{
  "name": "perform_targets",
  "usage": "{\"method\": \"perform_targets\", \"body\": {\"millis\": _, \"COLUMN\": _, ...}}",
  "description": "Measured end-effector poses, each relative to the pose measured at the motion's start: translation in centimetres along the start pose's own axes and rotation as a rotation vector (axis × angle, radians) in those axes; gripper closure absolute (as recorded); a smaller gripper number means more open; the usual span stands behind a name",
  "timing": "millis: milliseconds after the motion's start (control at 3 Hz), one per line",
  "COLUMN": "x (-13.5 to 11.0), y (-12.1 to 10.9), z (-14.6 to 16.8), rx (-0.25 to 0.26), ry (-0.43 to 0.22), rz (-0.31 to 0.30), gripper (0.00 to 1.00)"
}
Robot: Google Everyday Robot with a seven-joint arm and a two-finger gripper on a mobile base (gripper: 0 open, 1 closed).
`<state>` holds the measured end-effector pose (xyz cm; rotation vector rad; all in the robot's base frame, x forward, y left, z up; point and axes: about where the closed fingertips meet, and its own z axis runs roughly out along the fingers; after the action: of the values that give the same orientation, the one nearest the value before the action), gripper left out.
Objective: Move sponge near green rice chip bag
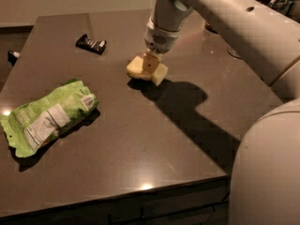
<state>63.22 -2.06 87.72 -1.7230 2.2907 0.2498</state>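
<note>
The pale yellow sponge is near the middle of the dark table, held in my gripper, which comes down on it from above and is shut on it. The sponge sits at or just above the table surface; I cannot tell if it touches. The lime-green rice chip bag lies flat at the left front of the table, well to the left of and nearer than the sponge, white label panel facing up.
A small black snack wrapper lies at the back left. The table's front edge runs across the bottom. My arm reaches in from the upper right, and the robot body fills the lower right.
</note>
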Motion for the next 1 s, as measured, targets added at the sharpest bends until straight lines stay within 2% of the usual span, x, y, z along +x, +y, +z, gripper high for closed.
{"method": "perform_targets", "body": {"millis": 667, "x": -5.8, "y": 7.2, "z": 1.2, "rx": -0.119, "ry": -0.015, "rz": -0.294, "gripper": 1.0}}
{"method": "perform_targets", "body": {"millis": 1000, "x": -6.9, "y": 9.4, "z": 1.8, "rx": -0.164, "ry": -0.003, "rz": -0.393, "gripper": 0.86}}
